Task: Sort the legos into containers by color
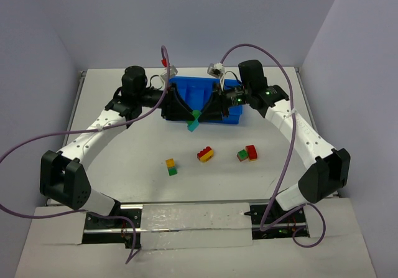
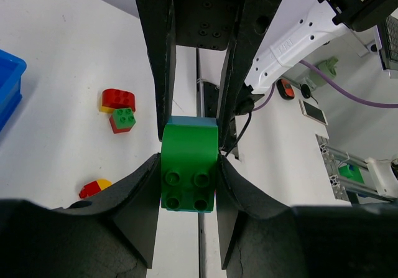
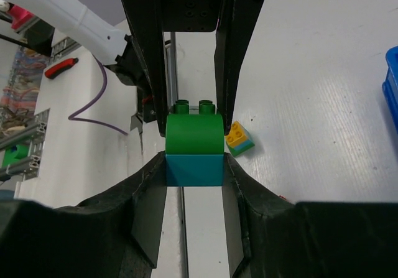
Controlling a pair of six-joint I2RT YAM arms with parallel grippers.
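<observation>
A green-and-teal lego pair (image 1: pixel 194 121) hangs well above the table in front of the blue tray (image 1: pixel 193 85), held from both sides. My left gripper (image 1: pixel 188 116) is shut on the green brick (image 2: pixel 189 166). My right gripper (image 1: pixel 201 114) is shut on the teal brick (image 3: pixel 194 169), with the green brick (image 3: pixel 194 135) joined to it. Three other pairs lie on the table nearer the arm bases: yellow-green (image 1: pixel 171 166), red-yellow (image 1: pixel 205 154) and green-red (image 1: pixel 247 153).
The tray's edge shows in the left wrist view (image 2: pixel 9 85) and the right wrist view (image 3: pixel 392 85). A red-green pair (image 2: pixel 118 107) and a red-yellow pair (image 2: pixel 93 188) lie in the left wrist view. The yellow-green pair (image 3: pixel 239 138) lies well below the right fingers. Purple cables arch over both arms.
</observation>
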